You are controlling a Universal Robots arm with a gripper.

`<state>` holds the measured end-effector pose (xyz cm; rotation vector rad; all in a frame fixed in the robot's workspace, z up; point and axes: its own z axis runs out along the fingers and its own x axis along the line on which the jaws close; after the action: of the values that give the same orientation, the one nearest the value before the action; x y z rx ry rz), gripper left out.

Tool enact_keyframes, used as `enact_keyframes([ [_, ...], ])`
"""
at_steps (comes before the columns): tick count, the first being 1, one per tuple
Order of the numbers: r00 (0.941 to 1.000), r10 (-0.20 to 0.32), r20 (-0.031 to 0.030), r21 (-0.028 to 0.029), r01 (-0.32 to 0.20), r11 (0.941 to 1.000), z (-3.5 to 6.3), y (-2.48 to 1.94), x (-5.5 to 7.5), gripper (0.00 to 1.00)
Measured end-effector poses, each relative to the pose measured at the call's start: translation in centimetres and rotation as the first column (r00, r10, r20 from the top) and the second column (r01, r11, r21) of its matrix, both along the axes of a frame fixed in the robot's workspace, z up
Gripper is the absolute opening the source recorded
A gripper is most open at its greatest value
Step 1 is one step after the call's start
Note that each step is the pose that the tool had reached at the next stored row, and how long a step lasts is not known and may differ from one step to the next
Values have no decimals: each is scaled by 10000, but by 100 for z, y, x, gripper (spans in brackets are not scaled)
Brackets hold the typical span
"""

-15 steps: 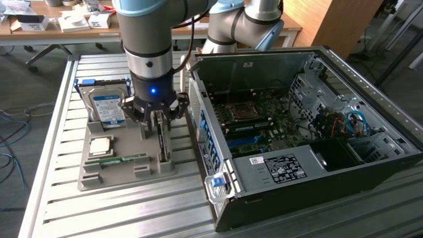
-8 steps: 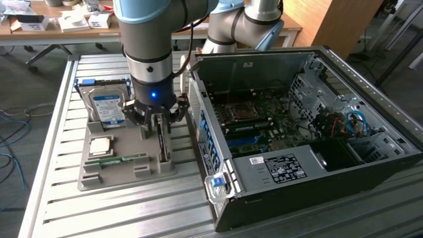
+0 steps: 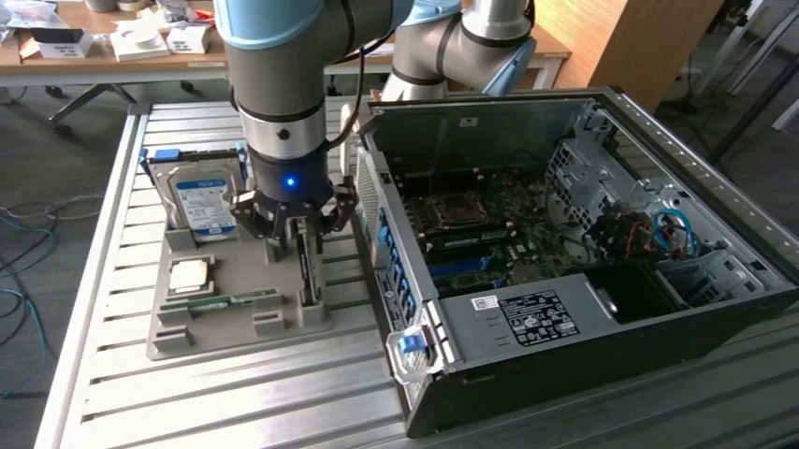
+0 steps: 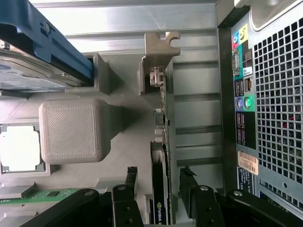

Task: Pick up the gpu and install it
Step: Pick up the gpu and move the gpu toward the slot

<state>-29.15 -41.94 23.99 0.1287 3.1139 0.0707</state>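
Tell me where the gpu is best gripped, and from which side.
Grip the gpu by its upper long edge, across the two flat faces, coming down from above: it stands on edge in the grey holder, top edge free.

Narrow gaps beside the upright gpu, closed in by the case and the holder's fittings

The gpu (image 3: 307,273) is stood on edge in the grey holder (image 3: 225,339) on the desk (image 3: 100,402). A slim gap is left on each side of it, and these gaps are occupied by the spread fingers (image 4: 129,183) of the gripper (image 3: 303,241), kept apart from the card. One side is bounded by the computer case (image 3: 562,318), just beside the holder. The other is bounded by a grey block (image 4: 71,130) and the hard drive (image 3: 204,201). The case is laid open upward, and its interior is crowded by cables (image 3: 668,234) toward the exterior view's right.
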Motion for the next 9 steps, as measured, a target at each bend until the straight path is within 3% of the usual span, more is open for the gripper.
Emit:
enact_keyframes([
  [9, 10000, 1, 1, 1, -1, 10000, -73, 0, -13, 49],
])
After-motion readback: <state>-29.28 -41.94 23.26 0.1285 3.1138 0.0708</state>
